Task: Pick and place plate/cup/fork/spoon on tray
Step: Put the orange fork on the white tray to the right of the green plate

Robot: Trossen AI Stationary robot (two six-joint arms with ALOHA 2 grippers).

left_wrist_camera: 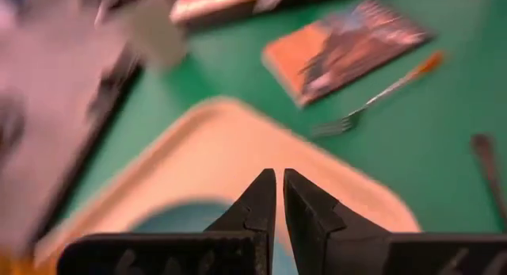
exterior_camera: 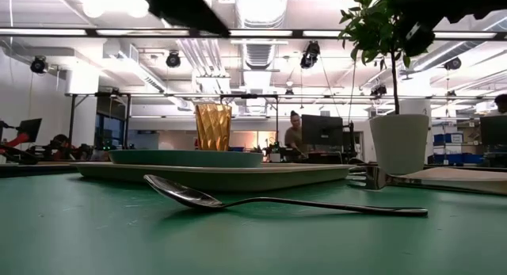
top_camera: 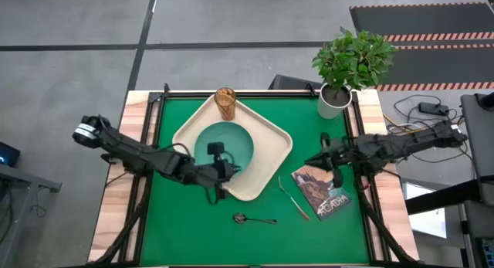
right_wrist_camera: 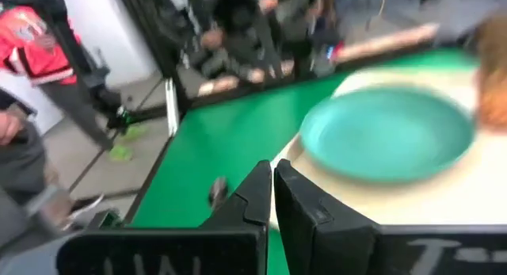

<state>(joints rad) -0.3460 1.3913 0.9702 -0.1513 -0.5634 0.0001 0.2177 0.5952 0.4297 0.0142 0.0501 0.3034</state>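
Hovering left pincer (top_camera: 225, 169), tray (top_camera: 272, 127) edge

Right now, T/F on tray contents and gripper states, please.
1. The plate lies on the tray. True.
2. The cup stands on the green mat. False: it stands on the tray, at its far corner.
3. The fork is on the tray. False: it lies on the mat between the tray and the book.
4. The spoon lies on the mat, off the tray. True.
5. The left gripper is wide open. False: its fingers are nearly together, holding nothing.
6. The right gripper is shut and empty. True.
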